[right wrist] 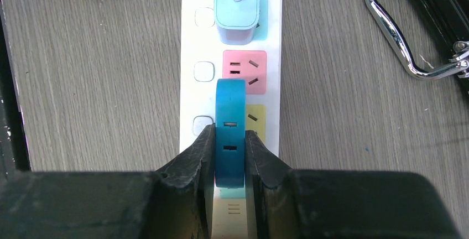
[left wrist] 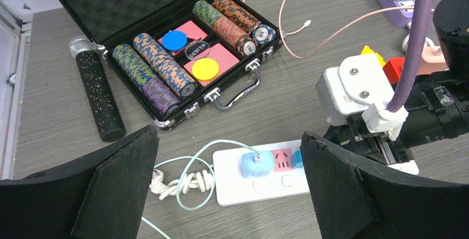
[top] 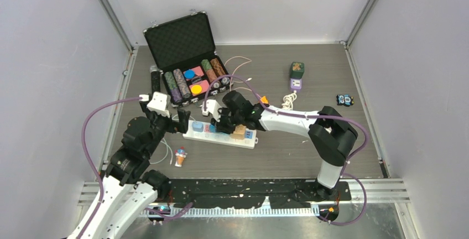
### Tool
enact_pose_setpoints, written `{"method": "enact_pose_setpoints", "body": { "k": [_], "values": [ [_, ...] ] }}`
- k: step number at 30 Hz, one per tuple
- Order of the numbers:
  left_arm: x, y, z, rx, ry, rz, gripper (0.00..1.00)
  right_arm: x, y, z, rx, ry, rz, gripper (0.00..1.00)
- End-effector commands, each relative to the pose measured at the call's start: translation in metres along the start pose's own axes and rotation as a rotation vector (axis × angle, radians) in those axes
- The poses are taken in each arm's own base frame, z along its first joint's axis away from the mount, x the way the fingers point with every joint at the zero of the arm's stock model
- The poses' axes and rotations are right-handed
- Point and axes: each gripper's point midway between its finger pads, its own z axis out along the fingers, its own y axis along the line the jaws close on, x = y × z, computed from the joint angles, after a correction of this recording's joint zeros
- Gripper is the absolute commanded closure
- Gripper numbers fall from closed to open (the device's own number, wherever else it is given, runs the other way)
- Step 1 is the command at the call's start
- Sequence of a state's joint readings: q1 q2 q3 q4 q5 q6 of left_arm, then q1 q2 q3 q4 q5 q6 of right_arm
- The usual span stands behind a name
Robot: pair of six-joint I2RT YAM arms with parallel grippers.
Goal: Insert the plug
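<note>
Two grippers, lol: right gripper [right wrist: 229, 135] pinches the blue plug [right wrist: 230, 98] tight, just over the yellow socket [right wrist: 256, 118] on the strip [right wrist: 188, 40]. Left gripper [left wrist: 228, 139] hangs wide open near the strip's end.

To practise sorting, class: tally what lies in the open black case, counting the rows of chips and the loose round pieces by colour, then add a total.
Rows of chips: 4
Blue disc: 1
Yellow disc: 1
Clear dealer button: 1
Total: 7
</note>
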State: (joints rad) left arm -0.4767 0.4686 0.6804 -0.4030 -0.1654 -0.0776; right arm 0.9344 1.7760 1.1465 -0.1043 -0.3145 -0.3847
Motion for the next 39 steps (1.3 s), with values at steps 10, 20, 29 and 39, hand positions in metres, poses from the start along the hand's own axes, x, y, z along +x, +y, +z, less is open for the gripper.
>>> {"method": "enact_pose_setpoints", "body": {
  "k": [10,20,29,39],
  "values": [
    [-0.009,0.005,0.000,-0.026,-0.033,0.006,0.01,0.082,0.016,0.007,-0.031,0.284,0.009,0.95],
    [-0.011,0.006,-0.001,-0.035,-0.037,0.001,0.00,-0.006,0.007,-0.005,-0.013,0.027,0.111,0.65],
    [-0.015,0.008,-0.001,-0.047,-0.047,-0.015,0.00,-0.138,-0.011,-0.064,0.019,-0.268,0.127,0.02],
    [-0.030,0.010,-0.012,-0.056,-0.090,-0.060,0.00,-0.166,-0.065,-0.179,0.377,-0.443,0.271,0.05]
  ]
}}
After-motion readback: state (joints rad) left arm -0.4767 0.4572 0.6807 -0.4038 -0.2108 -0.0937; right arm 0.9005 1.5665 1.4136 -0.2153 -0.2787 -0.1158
